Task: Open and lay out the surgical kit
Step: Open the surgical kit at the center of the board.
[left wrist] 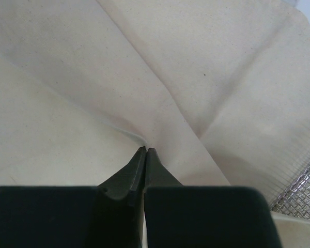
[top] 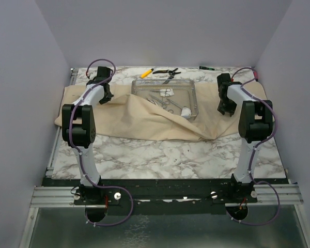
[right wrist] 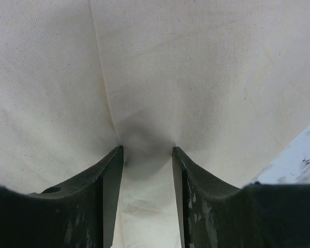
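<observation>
Your left end effector (left wrist: 145, 150) is clamped tight, fingertips together on a raised crease of the large beige cloth wrap (top: 144, 121), out at the wrap's left side. From overhead, a long ridge of fabric runs from that pinch down towards the near right.

Your right end effector (right wrist: 147, 150) is over the wrap's right side. Its jaws stand apart, tips pressed into the fabric, with a shadowed pucker of cloth bulging between them. Nothing is gripped there.

The wrap lies spread across the far half of the white marble-patterned worktop (top: 170, 155). On it at the far centre, between your two arms, sits the rectangular metal wire-mesh tray (top: 188, 93). Inside are the small steel ring-handled clamps (top: 163, 101) and a white gauze ball (top: 186, 110) at the tray's near right corner.

Beyond the tray, on bare marble, lie a yellow pen (top: 146, 73) and black-handled pliers (top: 168, 72), side by side.
</observation>
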Controlling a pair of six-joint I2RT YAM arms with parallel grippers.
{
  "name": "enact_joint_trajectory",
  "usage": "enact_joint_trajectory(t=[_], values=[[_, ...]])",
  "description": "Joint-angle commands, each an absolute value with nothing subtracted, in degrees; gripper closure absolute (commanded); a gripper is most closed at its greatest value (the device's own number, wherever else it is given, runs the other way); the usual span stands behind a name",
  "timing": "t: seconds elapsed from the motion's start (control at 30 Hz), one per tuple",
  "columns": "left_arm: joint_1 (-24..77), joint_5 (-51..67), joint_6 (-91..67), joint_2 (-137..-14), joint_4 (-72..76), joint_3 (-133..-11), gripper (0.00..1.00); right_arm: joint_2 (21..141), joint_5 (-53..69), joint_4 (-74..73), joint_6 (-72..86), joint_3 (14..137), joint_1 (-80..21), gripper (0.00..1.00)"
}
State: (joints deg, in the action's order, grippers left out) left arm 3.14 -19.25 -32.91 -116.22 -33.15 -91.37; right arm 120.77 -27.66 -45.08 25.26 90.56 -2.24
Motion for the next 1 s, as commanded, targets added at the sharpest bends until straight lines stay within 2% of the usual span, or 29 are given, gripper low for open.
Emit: enact_joint_trajectory(t=[0.0, 0.3, 0.4, 0.67, 0.83, 0.97], values=[[2.61, -18.11, -32.15, -113.11, -34.1, -90.28, 1.0, 121.89, -31.03, -45.01, 25.09, 90.63, -1.87, 0.57], [2.55, -16.6, -32.09, -108.59, -35.15, -88.41, 1.0, 115.05, -37.51, -46.58, 25.72, 85.93, -1.41, 0.64], [2.47, -17.75, -31.29, -106.95, -35.56, -87.24, 1.0, 112.33, -36.81, -45.29, 25.75, 82.53, -0.92, 0.72], [2.44, -16.37, -30.93, -104.77, -35.86, -84.56, 1.0, 109.42, -37.18, -46.0, 27.05, 79.19, -0.35, 0.75], [2.45, -16.17, -32.52, -101.89, -37.57, -81.85, 1.0, 106.08, -36.58, -47.17, 29.14, 74.95, 1.24, 0.89], [2.46, -17.61, -35.54, -96.59, -41.09, -76.92, 1.0, 100.95, -36.15, -45.9, 32.33, 67.85, 2.85, 0.92]])
